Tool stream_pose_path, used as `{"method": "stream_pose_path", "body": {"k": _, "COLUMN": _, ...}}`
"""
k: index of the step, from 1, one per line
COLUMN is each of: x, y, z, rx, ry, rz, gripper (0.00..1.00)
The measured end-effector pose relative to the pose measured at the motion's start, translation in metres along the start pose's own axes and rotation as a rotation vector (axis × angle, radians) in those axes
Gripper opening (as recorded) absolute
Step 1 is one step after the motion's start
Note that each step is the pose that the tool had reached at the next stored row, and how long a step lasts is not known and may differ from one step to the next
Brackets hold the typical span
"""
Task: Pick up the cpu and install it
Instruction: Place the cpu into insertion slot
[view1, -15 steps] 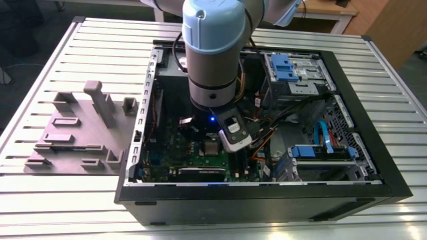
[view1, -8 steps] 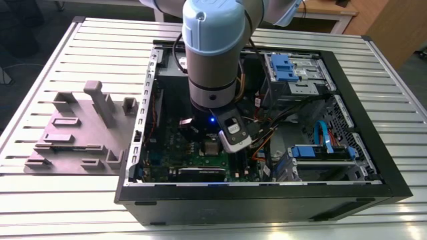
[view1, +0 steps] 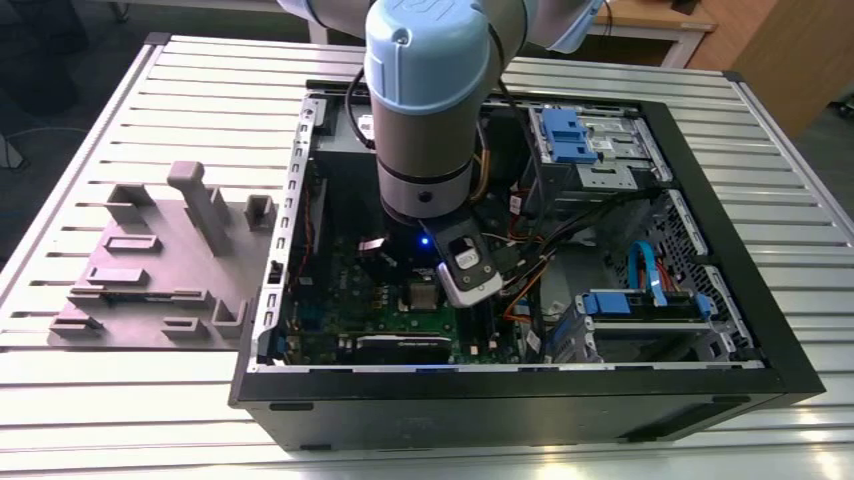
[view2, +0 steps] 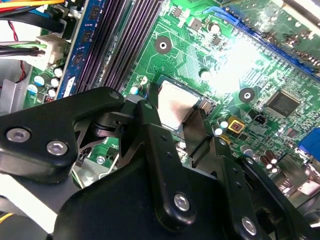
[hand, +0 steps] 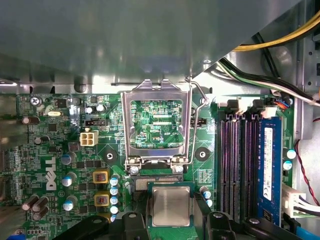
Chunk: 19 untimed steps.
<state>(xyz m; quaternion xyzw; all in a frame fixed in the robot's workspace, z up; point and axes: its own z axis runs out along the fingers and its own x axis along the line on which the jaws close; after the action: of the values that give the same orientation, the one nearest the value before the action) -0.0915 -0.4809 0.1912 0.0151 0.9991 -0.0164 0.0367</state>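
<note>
1. Exterior view first: we see the arm (view1: 427, 100) plunged into the open computer case (view1: 534, 400) on the slatted table (view1: 134, 420). Its wrist is low over the motherboard (view1: 334, 300), on the exterior view's left half of the case.
2. Off to the exterior view's left, right beside the case, the grey fixture (view1: 147, 270) sits on the table.
3. Over to the wrist views, and here's the cpu (hand: 171, 206): silvery top, pale green rim, lying flat and square-on to the board.
4. The gripper (view2: 175, 115) has it. The two black fingers (view2: 150, 117) sit on opposite edges of the cpu with no gap that we can make out, so we call the jaws clamped on it.
5. The cpu lies dead centre between the jaws. It is square, so there is no long axis to worry about.
6. Now the key relation. In the first wrist view the load plate (hand: 156, 86) stands swung up and open, with the socket (hand: 160, 184) just below its hinge.
7. A strip of socket contacts shows between hinge and cpu, so we judge the chip hovering over the socket, not yet seated.
8. The memory slots (hand: 235, 165) run just beside the socket, clear of the fingers.
</note>
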Motion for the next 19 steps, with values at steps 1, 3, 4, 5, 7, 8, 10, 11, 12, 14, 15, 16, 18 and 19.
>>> {"method": "stream_pose_path", "body": {"k": 1, "x": 0.0, "y": 0.0, "z": 0.0001, "rx": 0.0, "ry": 0.0, "rz": 0.0, "gripper": 0.47}}
{"method": "stream_pose_path", "body": {"k": 3, "x": 0.0, "y": 0.0, "z": 0.0002, "rx": -0.0001, "ry": 0.0, "rz": 0.0, "gripper": 0.47}}
{"method": "stream_pose_path", "body": {"k": 4, "x": 0.0, "y": 0.0, "z": 0.0002, "rx": -0.0001, "ry": 0.0, "rz": 0.0, "gripper": 0.47}}
{"method": "stream_pose_path", "body": {"k": 5, "x": 0.0, "y": 0.0, "z": 0.0003, "rx": -0.0001, "ry": -0.0001, "rz": 0.0, "gripper": 0.47}}
{"method": "stream_pose_path", "body": {"k": 7, "x": 0.0, "y": 0.0, "z": 0.0002, "rx": 0.0002, "ry": 0.0002, "rz": 0.0, "gripper": 0.46}}
{"method": "stream_pose_path", "body": {"k": 8, "x": 0.0001, "y": 0.0, "z": 0.0002, "rx": 0.0003, "ry": 0.0003, "rz": 0.0, "gripper": 0.46}}
{"method": "stream_pose_path", "body": {"k": 10, "x": 0.0, "y": 0.0, "z": 0.0004, "rx": 0.0, "ry": -0.0001, "rz": 0.0, "gripper": 0.42}}
{"method": "stream_pose_path", "body": {"k": 11, "x": 0.0, "y": 0.0, "z": 0.0005, "rx": -0.0001, "ry": -0.0001, "rz": 0.0, "gripper": 0.42}}
{"method": "stream_pose_path", "body": {"k": 12, "x": 0.0001, "y": 0.0, "z": 0.0005, "rx": -0.0001, "ry": -0.0001, "rz": 0.0, "gripper": 0.42}}
{"method": "stream_pose_path", "body": {"k": 14, "x": 0.0001, "y": 0.0, "z": 0.0006, "rx": 0.0, "ry": 0.0, "rz": 0.0, "gripper": 0.42}}
{"method": "stream_pose_path", "body": {"k": 15, "x": 0.0001, "y": 0.0, "z": 0.0007, "rx": -0.0001, "ry": 0.0, "rz": 0.0, "gripper": 0.42}}
{"method": "stream_pose_path", "body": {"k": 16, "x": 0.0001, "y": 0.0, "z": 0.0007, "rx": -0.0001, "ry": 0.0, "rz": 0.0, "gripper": 0.42}}
{"method": "stream_pose_path", "body": {"k": 18, "x": 0.0001, "y": 0.0, "z": 0.0007, "rx": -0.0001, "ry": 0.0, "rz": 0.0, "gripper": 0.42}}
{"method": "stream_pose_path", "body": {"k": 19, "x": 0.0001, "y": 0.0, "z": 0.0007, "rx": -0.0002, "ry": -0.0001, "rz": 0.0, "gripper": 0.42}}
